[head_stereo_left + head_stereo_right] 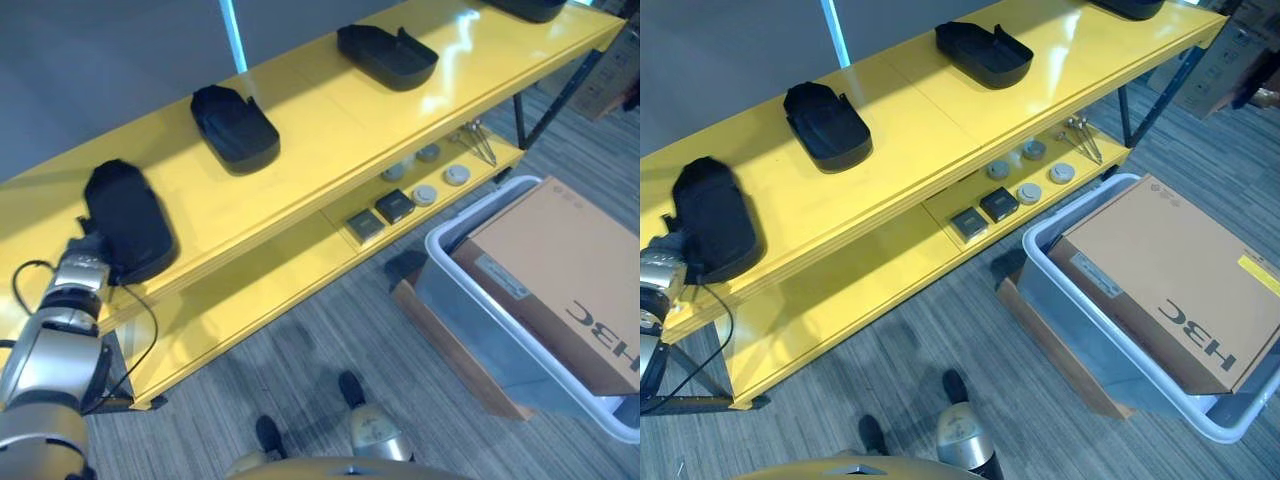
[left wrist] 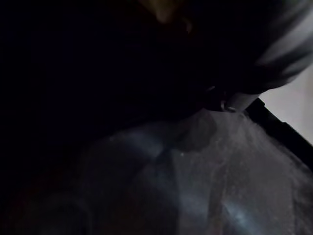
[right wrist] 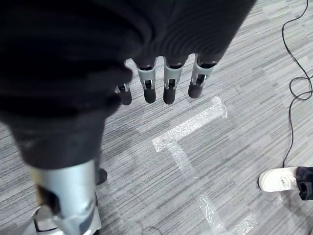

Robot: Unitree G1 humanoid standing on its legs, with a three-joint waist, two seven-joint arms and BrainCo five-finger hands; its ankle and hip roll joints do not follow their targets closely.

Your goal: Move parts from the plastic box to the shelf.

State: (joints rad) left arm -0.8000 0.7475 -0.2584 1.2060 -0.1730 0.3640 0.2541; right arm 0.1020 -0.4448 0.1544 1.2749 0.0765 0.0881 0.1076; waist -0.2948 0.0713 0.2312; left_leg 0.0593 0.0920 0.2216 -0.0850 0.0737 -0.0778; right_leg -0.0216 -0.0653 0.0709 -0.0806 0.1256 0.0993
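As left hand [image 1: 88, 250] carries part [image 1: 125, 215]

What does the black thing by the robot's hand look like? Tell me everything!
The black part is a dark, matte, plastic-looking shell, long and rounded like a shallow tray. It is held over the yellow shelf, above the top board, at the end nearest the robot. The left hand grips it at its near end, fingers hidden behind it. Three similar black shells lie farther along the same board.
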